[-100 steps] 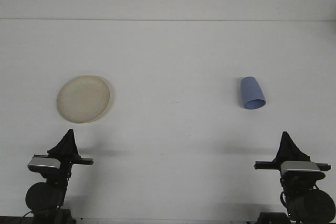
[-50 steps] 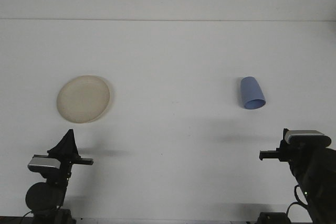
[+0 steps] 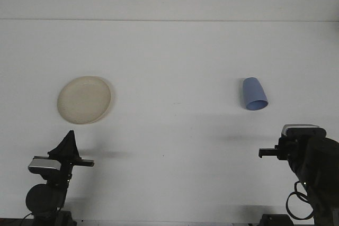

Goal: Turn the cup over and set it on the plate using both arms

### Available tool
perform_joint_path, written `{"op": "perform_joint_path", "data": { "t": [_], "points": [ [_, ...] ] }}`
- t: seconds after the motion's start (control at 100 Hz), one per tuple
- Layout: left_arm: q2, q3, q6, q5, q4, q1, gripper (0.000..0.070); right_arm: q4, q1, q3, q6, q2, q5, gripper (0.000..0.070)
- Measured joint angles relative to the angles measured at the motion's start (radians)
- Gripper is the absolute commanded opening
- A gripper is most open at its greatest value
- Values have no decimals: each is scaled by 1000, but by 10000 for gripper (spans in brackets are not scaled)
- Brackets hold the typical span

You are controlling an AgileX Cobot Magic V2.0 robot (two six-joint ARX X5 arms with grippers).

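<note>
A blue cup (image 3: 254, 94) lies on its side on the white table, right of centre, with its open mouth turned toward me. A cream plate (image 3: 85, 99) rests flat on the left side with nothing on it. My left gripper (image 3: 68, 137) stands low at the front left, just in front of the plate, its black fingers meeting in a point, shut and holding nothing. My right gripper (image 3: 300, 140) is raised at the front right, in front of the cup and a little to its right, apart from it. Its wrist housing hides the tip.
The white table (image 3: 175, 67) runs back to a pale wall. Only the plate and the cup lie on it. Both arm bases fill the bottom corners of the front view.
The right arm has tilted its gripper downward, so its tip is no longer visible. The left arm, the cup and the plate have not moved.
</note>
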Motion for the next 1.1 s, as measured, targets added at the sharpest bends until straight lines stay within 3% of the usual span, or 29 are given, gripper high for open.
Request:
{"op": "perform_joint_path", "data": {
  "t": [0.19, 0.26, 0.65, 1.1],
  "points": [
    [0, 0, 0, 0, 0, 0, 11, -6, 0, 0, 0, 0, 0, 360],
    [0, 0, 0, 0, 0, 0, 11, -6, 0, 0, 0, 0, 0, 439],
    [0, 0, 0, 0, 0, 0, 11, 4, 0, 0, 0, 11, 0, 443],
    [0, 0, 0, 0, 0, 0, 11, 320, -3, 0, -11, 249, -48, 443]
  ]
}}
